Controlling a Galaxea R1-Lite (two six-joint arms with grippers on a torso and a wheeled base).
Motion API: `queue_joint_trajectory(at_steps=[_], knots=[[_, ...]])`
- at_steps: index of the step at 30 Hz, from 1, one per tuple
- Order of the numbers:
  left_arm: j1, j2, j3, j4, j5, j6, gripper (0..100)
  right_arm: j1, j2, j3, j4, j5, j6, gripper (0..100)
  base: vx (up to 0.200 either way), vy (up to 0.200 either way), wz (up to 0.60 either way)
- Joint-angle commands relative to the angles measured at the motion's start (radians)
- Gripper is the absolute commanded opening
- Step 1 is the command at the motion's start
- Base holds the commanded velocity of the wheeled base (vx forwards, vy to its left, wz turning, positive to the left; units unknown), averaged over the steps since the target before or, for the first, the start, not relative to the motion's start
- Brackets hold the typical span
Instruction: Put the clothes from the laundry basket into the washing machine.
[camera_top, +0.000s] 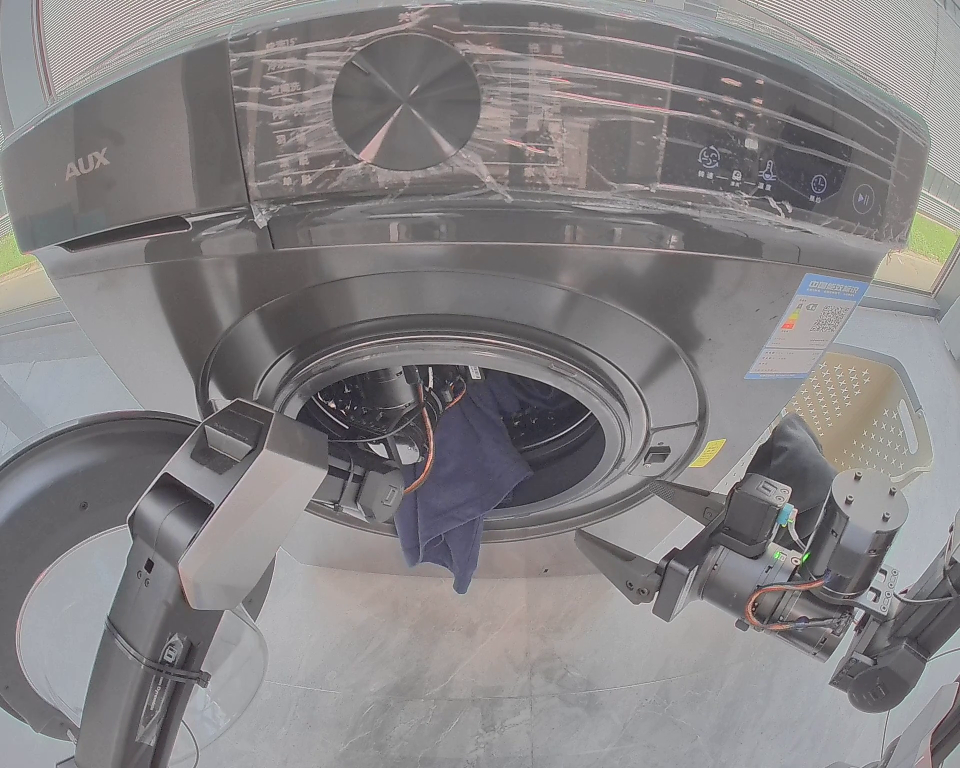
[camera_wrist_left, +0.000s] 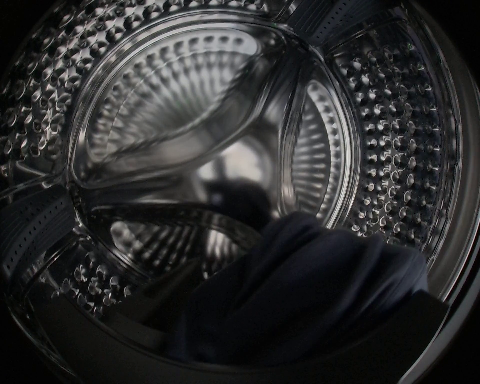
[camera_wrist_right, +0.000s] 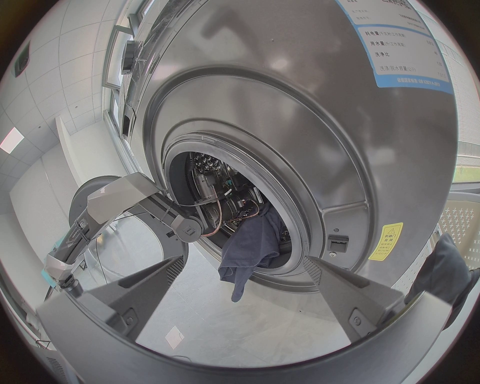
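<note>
A dark grey metallic front-loading washing machine stands on a pale grey marbled tile floor. Its round glass-centred door is swung open on the robot's left. A navy blue cloth garment is draped over the lower rim of the opening. Part of it lies inside the dimpled steel drum, and one end hangs out over the front panel, above the floor and not touching it.

The left arm reaches through the opening, and the left end effector is inside the drum, just beside the upper part of the garment. The drum is dark, so I cannot tell whether it is spread or gripping the fabric.

The right end effector is held outside the machine, low and to the right of the opening. Its jaws are spread wide and hold nothing, and it points towards the hanging garment without touching it.

A cream perforated plastic laundry basket stands on the right beside the machine. A dark bundled piece of clothing rises over its near edge, just behind the right arm's wrist.

On the machine's front are a round brushed-metal dial, a blue-and-white label and a small yellow sticker.
</note>
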Motion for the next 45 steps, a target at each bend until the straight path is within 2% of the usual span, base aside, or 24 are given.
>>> queue_joint_trajectory(at_steps=[1, 3, 5, 9, 13, 15, 19, 26, 33, 34, 41, 45], knots=[[-0.003, -0.069, 0.110, 0.052, 0.022, -0.031, 100, 0.001, 0.005, 0.000, -0.001, 0.000, 0.000, 100, 0.000, 0.000, 0.00], [-0.011, -0.146, 0.217, 0.104, 0.020, -0.053, 100, 0.001, 0.006, 0.000, -0.001, 0.000, 0.000, 100, 0.000, 0.000, 0.00], [-0.026, -0.198, 0.290, 0.150, 0.009, -0.059, 100, 0.001, 0.006, 0.000, -0.001, 0.000, 0.000, 100, 0.000, 0.000, 0.00], [-0.056, -0.300, 0.425, 0.281, -0.007, -0.054, 100, 0.002, 0.008, -0.002, -0.001, 0.000, 0.000, 100, 0.000, 0.000, 0.00], [-0.073, -0.339, 0.480, 0.362, -0.010, -0.047, 100, 0.002, 0.012, -0.002, -0.001, 0.000, 0.002, 100, 0.000, 0.000, 0.00], [-0.089, -0.367, 0.529, 0.427, -0.010, -0.033, 100, 0.005, 0.012, 0.000, -0.001, 0.000, 0.002, 100, 0.000, 0.000, 0.00], [-0.100, -0.390, 0.578, 0.505, -0.009, -0.013, 100, 0.008, 0.014, 0.000, -0.001, 0.000, 0.003, 100, 0.000, 0.000, 0.00], [-0.103, -0.405, 0.616, 0.611, -0.007, -0.007, 100, 0.008, 0.014, 0.000, -0.001, 0.000, 0.005, 100, 0.000, 0.000, 0.00], [-0.094, -0.375, 0.616, 0.627, -0.007, -0.005, 100, 0.010, 0.023, 0.000, -0.001, 0.000, 0.005, 100, 0.000, 0.000, 0.00], [-0.092, -0.367, 0.612, 0.626, -0.007, -0.005, 0, 0.010, 0.023, -0.002, -0.001, 0.000, 0.006, 100, 0.000, 0.000, 0.00], [-0.091, -0.344, 0.592, 0.611, -0.010, -0.008, 0, 0.013, 0.023, -0.005, -0.001, 0.000, 0.009, 100, 0.000, 0.000, 0.00], [-0.096, -0.326, 0.527, 0.581, -0.012, -0.033, 0, 0.013, 0.022, -0.007, -0.001, 0.000, 0.009, 100, 0.000, 0.000, 0.00]])
